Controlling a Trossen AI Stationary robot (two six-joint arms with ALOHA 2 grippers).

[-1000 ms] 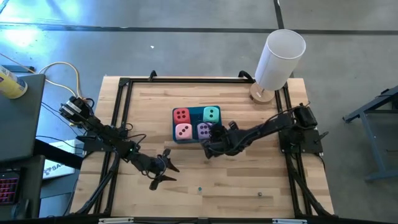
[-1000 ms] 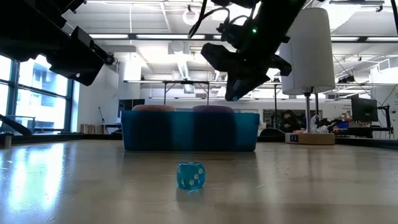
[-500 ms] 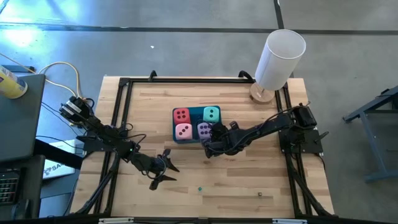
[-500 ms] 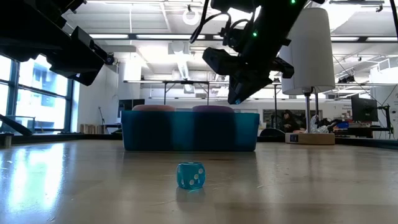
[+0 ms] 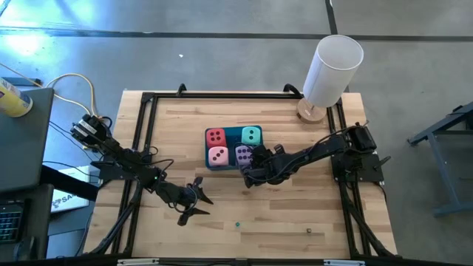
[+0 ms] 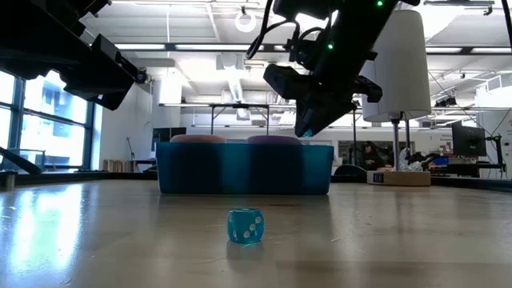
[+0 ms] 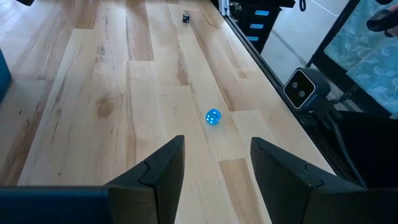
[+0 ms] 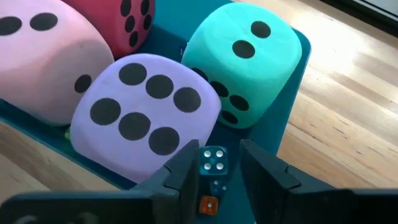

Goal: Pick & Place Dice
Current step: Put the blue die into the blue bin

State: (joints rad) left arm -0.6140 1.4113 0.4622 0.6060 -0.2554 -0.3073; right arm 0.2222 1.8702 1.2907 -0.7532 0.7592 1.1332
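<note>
Wooden table [image 5: 295,222], white cylinder [image 5: 332,66] behind.

The table [image 5: 281,214] is seen from overhead and level from its edge; the tray [image 6: 244,168] is shared.

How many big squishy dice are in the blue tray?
4. The red die and teal die sit on the tray's far side, the pink die and purple die on its near side. None seem hidden.
</note>
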